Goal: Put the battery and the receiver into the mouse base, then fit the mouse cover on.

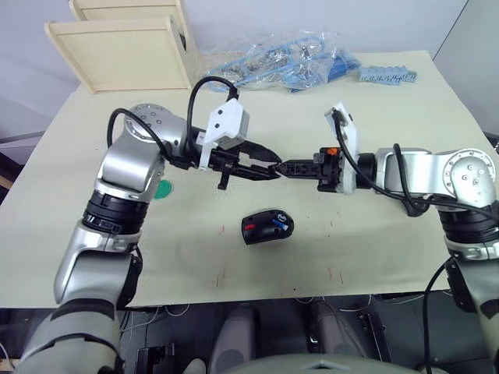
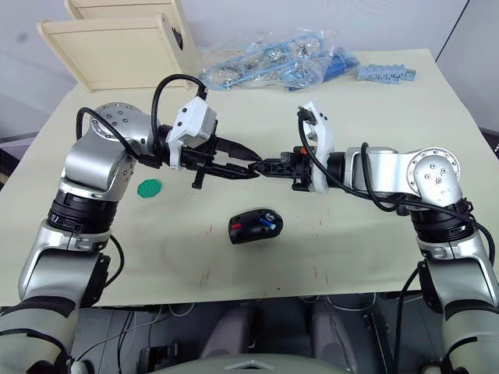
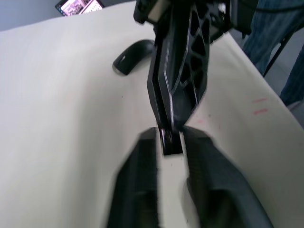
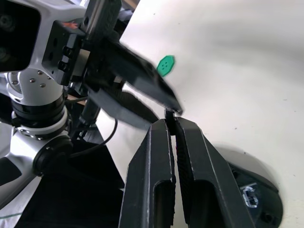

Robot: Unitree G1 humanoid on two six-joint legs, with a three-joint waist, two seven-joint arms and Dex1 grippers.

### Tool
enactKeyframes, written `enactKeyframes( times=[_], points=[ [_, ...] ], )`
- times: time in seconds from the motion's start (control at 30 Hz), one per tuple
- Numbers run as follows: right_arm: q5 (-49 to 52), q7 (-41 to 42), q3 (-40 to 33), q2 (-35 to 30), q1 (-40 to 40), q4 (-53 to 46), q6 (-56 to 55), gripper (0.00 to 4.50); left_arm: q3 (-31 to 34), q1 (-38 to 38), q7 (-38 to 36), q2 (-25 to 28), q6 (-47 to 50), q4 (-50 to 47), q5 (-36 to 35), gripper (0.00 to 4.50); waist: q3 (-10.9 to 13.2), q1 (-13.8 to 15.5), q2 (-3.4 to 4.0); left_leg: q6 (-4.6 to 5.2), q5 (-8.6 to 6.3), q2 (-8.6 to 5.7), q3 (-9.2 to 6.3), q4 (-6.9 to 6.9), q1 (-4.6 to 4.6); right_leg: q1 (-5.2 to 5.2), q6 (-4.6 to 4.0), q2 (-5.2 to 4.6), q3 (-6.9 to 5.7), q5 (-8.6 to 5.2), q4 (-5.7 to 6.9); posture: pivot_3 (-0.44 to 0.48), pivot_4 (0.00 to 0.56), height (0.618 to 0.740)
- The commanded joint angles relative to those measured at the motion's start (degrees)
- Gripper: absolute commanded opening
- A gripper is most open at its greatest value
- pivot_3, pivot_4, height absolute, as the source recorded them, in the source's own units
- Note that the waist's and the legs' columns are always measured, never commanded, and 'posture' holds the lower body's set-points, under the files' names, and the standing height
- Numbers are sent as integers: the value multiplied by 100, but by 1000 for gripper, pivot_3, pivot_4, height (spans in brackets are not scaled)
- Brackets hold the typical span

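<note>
At frame centre, the right gripper (image 1: pixel 285 168) pinches a tiny dark receiver (image 3: pixel 169 141), tips meeting the part-open left gripper (image 1: pixel 269 166). Below sits the black oval mouse base (image 1: pixel 267 227) (blue battery (image 1: pixel 278 227) inside).

One base (image 1: pixel 267 227), one battery (image 1: pixel 280 227), one cover (image 3: pixel 134 56), one green disc (image 2: pixel 149 188), two wooden trays (image 1: pixel 121 51)

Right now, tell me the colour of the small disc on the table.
Green; the disc shows best in the right eye view.
</note>
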Motion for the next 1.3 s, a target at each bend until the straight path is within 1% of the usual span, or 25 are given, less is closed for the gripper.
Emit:
enactKeyframes(
  times=[0.03,0.07,0.13,0.17,0.33,0.5,0.63,0.73,0.8,0.87,1.03,1.13,1.3],
  points=[
    [141,96,-203,-194,14,-241,70,0,398,210,142,281,246,-341,-200,2642,0,-12,1,0,0,0,0,0,0,0,0,0,0,0,0,0,150,740],
    [141,111,-225,-250,49,-256,86,0,456,283,207,332,347,-402,-239,3090,1,-16,2,0,0,1,0,-1,2,0,0,0,3,0,0,0,150,740],
    [141,155,-250,-375,110,-289,108,0,561,437,316,421,508,-543,-302,4190,1,-10,2,0,0,1,-1,-2,2,-1,0,1,1,0,0,0,150,740],
    [141,179,-265,-444,141,-306,124,0,621,525,380,462,614,-624,-354,4457,1,-7,3,0,0,1,-1,-2,1,-1,0,1,0,0,0,0,150,740],
    [141,371,-379,-958,377,-401,262,0,957,1215,745,705,1110,-1263,-634,4457,2,4,3,0,0,2,-2,-3,0,0,0,-1,3,0,-4,0,150,740],
    [141,627,-495,-1640,728,-563,377,0,1417,1961,1300,844,1823,-1998,-1090,4457,2,16,2,0,0,2,-2,-2,-3,0,0,-2,0,0,-6,0,150,740],
    [141,825,-576,-2015,961,-704,368,0,1613,2434,1515,909,1938,-2293,-1292,4457,2,19,2,0,0,3,-2,-2,2,0,1,-1,4,0,-2,0,150,740],
    [141,974,-697,-2270,1232,-868,303,0,1707,2872,1616,883,1815,-2352,-1326,4457,2,23,2,0,0,3,1,-2,5,1,0,1,3,0,-1,0,150,740],
    [141,1078,-840,-2391,1486,-1030,223,0,1693,3216,1527,939,1465,-2421,-1177,4457,2,32,2,0,0,4,2,-3,3,1,0,1,3,0,-3,0,150,740],
    [141,1138,-952,-2503,1726,-1209,154,0,1784,3364,1609,859,1428,-2431,-1270,4457,2,50,2,0,0,4,3,-2,2,1,0,0,5,0,-5,0,150,740],
    [141,1172,-1207,-2635,2264,-1617,-135,0,1524,3818,1356,1006,711,-2211,-879,4457,2,108,2,0,0,4,3,-2,4,2,0,0,4,1,-4,0,150,740],
    [141,1121,-1357,-2719,2593,-1854,-338,0,1396,3864,1355,912,460,-2039,-777,4457,2,150,3,0,0,4,6,-2,8,3,-1,1,6,1,-3,0,150,740],
    [141,1091,-1481,-2872,2920,-2119,-580,0,1184,3799,1329,801,127,-1788,-639,4457,2,167,3,0,0,3,6,0,6,6,-1,0,6,2,-6,0,150,740]
  ],
)
